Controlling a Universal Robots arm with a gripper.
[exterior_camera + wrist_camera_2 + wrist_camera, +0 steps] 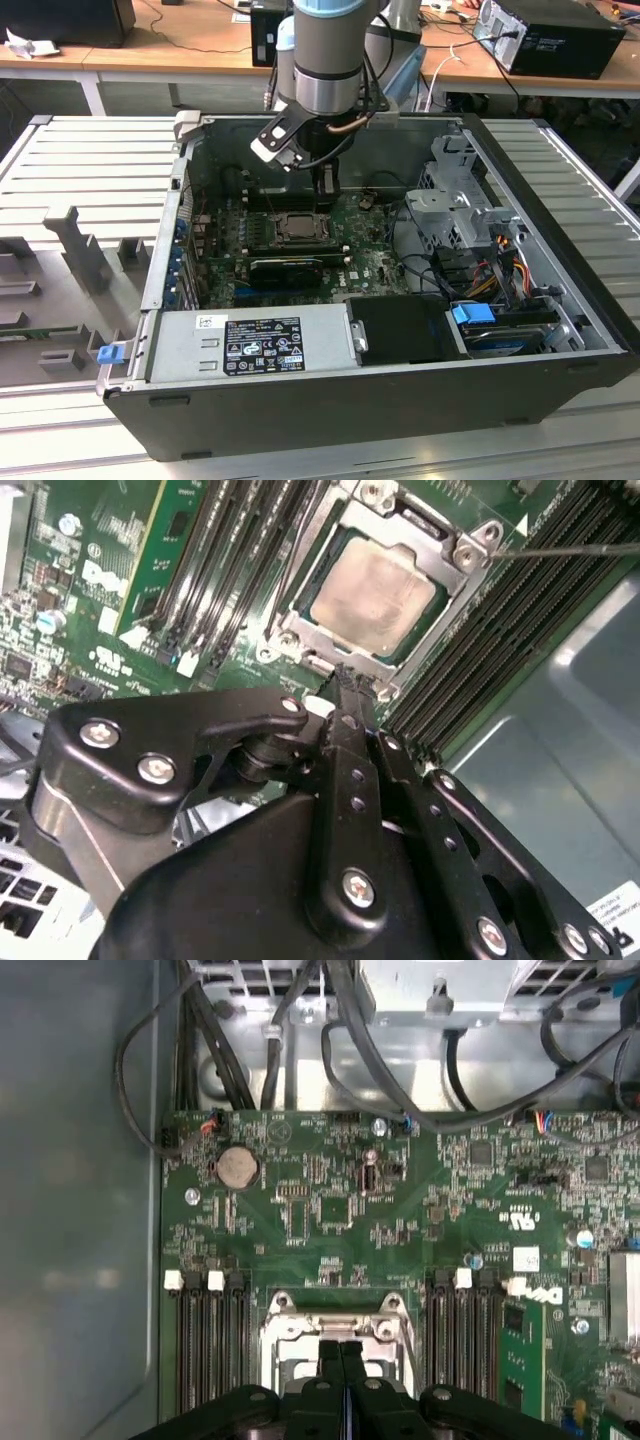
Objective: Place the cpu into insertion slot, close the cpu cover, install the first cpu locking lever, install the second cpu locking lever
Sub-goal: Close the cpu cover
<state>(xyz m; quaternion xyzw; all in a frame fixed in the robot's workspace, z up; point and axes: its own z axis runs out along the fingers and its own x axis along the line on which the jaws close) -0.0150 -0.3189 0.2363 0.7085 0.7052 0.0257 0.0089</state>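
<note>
The cpu point(375, 588) lies silvery face up in the insertion slot point(297, 227) on the green board. The silver cpu cover point(437, 542) lies flat around it. A thin metal lever rod point(570, 550) sticks out from one socket corner, across the memory slots. My gripper point(350, 680) is shut with nothing between its black fingers. Its tips hang just off one edge of the socket, close above the board. In the first wrist view the gripper point(340, 1350) covers part of the socket frame point(335, 1328). In the exterior view the gripper point(322, 192) hangs inside the open case.
Long black memory slots point(520, 600) flank the socket on both sides. A black expansion card point(285, 268) lies nearer the power supply point(255, 340). A drive cage point(460, 205) and cables point(500, 270) fill the exterior view's right. The case walls point(170, 230) surround everything.
</note>
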